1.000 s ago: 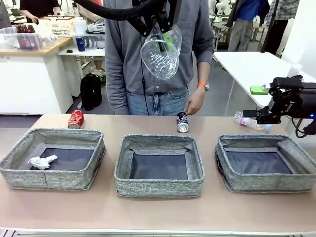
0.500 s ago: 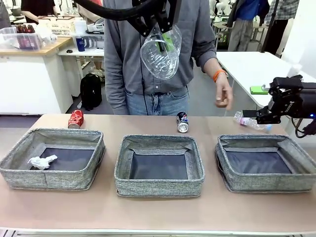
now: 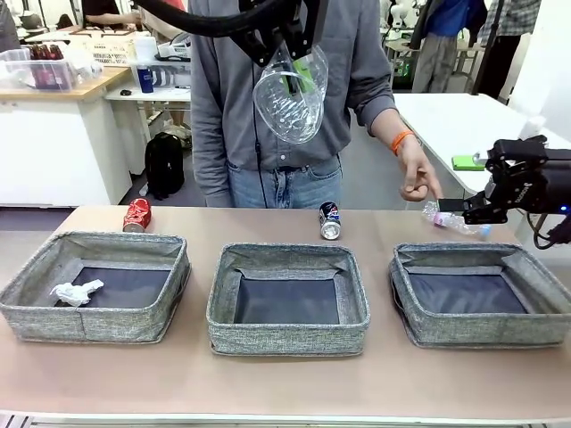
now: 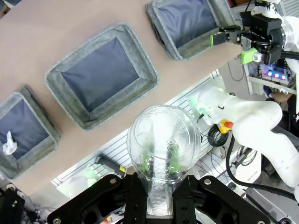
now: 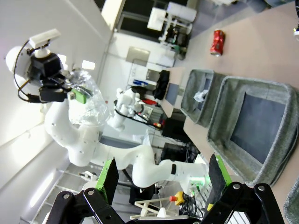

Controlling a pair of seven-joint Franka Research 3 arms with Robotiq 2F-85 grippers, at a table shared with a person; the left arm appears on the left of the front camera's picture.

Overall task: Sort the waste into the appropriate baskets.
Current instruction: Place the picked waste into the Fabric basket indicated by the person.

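Along the table's [image 3: 285, 383] near half: three baskets [image 3: 287, 340], one paper wad [image 3: 76, 292] in the left one. Near the far edge: one red can [image 3: 136, 215], one blue can [image 3: 330, 220], one bottle [image 3: 457, 221]. Beside the bottle the right gripper [image 5: 163, 175] stands spread and empty; overhead, the left gripper [image 3: 294, 69] clamps one cup [image 3: 290, 105].

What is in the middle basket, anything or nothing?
Empty: the middle basket has a bare dark bottom, nothing lying in it.

The cup [image 4: 163, 144] in my left hand [image 4: 158, 189] is clear, glossy, crinkled plastic. The bins [image 3: 285, 334] are rough, matt grey cloth. At eleven o'clock the red can [image 3: 136, 215] shines like dented metal; the worktop [image 3: 178, 379] is smooth and matt.
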